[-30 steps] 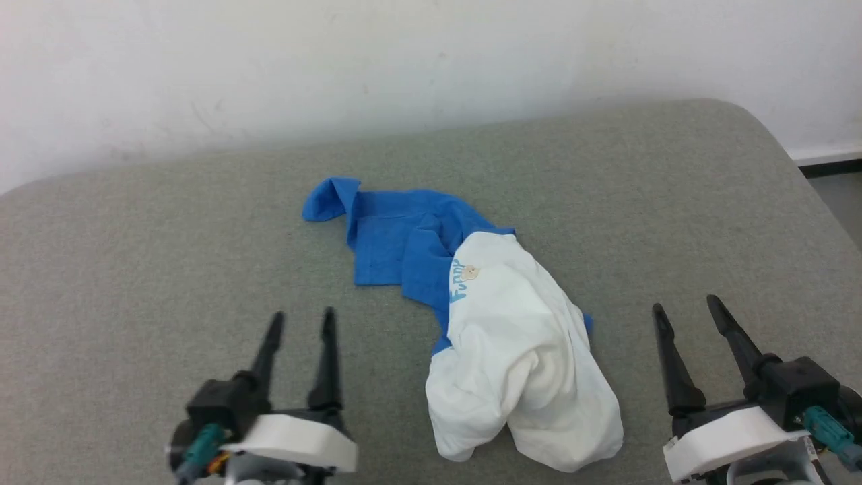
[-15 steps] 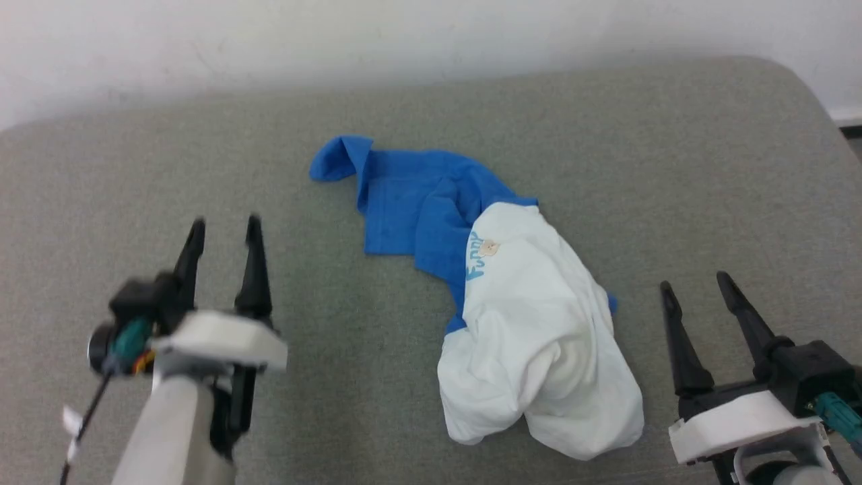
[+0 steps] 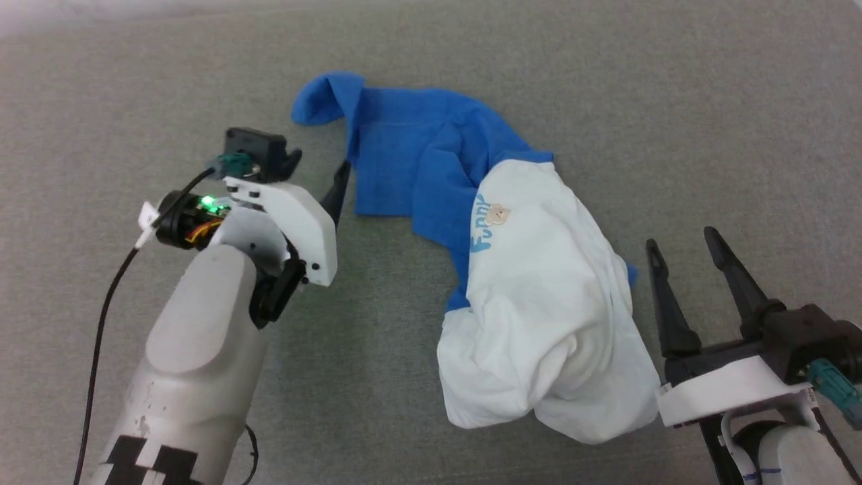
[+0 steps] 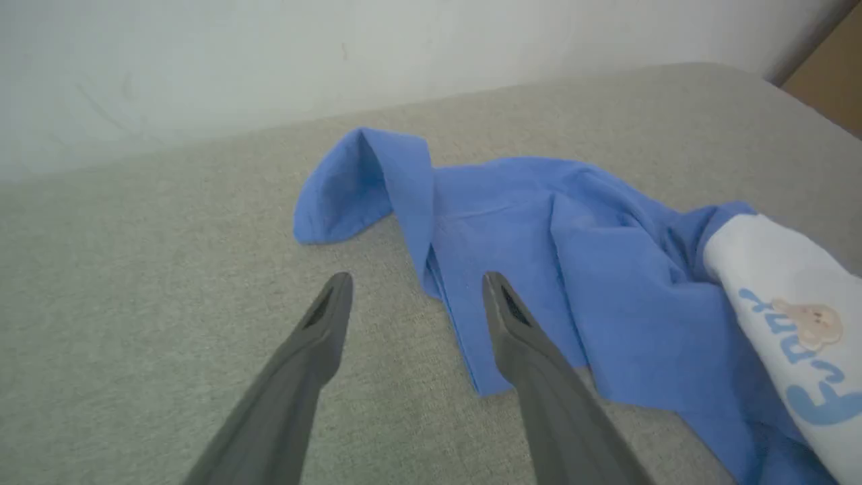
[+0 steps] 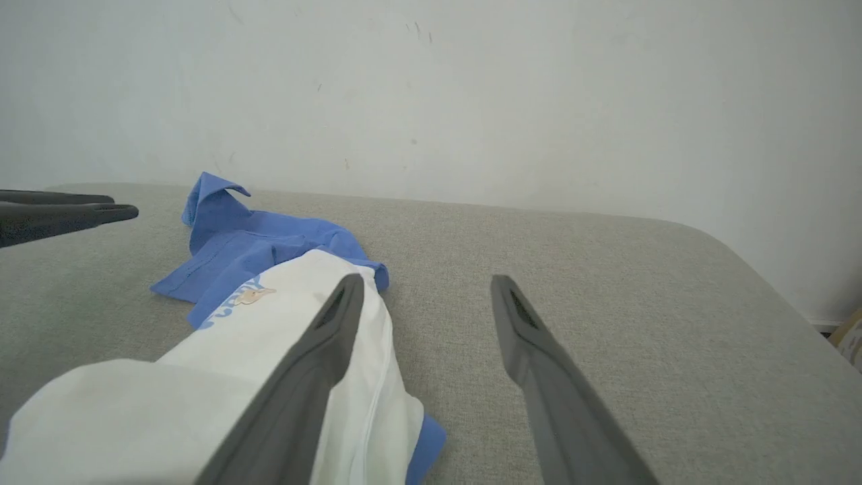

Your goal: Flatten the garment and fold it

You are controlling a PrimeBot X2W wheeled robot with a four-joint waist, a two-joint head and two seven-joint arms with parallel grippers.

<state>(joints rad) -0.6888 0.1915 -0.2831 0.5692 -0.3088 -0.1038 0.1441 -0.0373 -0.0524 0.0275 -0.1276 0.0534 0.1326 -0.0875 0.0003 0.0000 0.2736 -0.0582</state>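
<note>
The garment (image 3: 539, 316) crumpled, white body bunched, blue sleeves splayed behind it, pale-blue lettering and tan figure showing, my left gripper (image 4: 417, 283) and right gripper (image 3: 680, 239) fingers spread, holding nothing

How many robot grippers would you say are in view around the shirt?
2. The left gripper, open, is beside the blue sleeve of the shirt, left in the head view; the right gripper, open, is beside its white body, lower right. None seems hidden.
</note>
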